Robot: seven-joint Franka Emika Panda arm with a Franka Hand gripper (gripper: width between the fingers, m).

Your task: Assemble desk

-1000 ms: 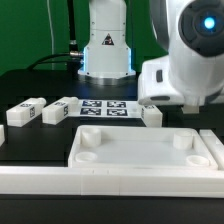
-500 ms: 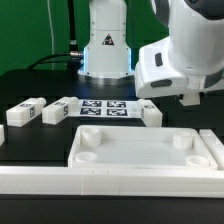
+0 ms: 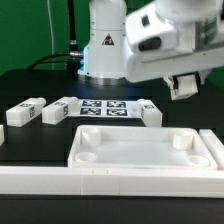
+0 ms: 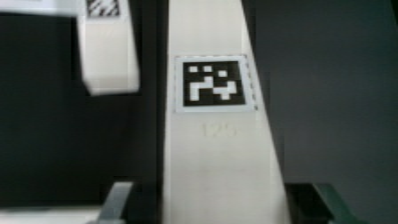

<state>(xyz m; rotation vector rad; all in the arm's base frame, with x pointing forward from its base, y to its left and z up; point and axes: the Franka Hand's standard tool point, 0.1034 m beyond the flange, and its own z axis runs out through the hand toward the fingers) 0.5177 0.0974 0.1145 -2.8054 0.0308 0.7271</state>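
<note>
The white tray-like tabletop (image 3: 145, 152) lies rim-up on the black table, with round corner sockets. Two white legs (image 3: 25, 112) (image 3: 62, 110) lie at the exterior view's left, and a third (image 3: 150, 112) lies behind the tabletop. My gripper (image 3: 184, 90) hangs above the tabletop's far corner at the exterior view's right. It is shut on a fourth leg (image 4: 214, 110), a white square bar with a black-and-white tag. In the wrist view the gripper (image 4: 217, 200) has a dark finger (image 4: 121, 200) on each side of the bar. Another leg (image 4: 107, 50) lies beyond it.
The marker board (image 3: 105, 107) lies flat behind the tabletop, in front of the arm's base (image 3: 106, 50). A long white border rail (image 3: 100, 185) runs along the front edge. A black cable (image 3: 55, 55) trails at the back left.
The arm has risen and swung up toward the exterior view's top, carrying the held leg higher above the table. The tabletop and the loose legs have not moved.
</note>
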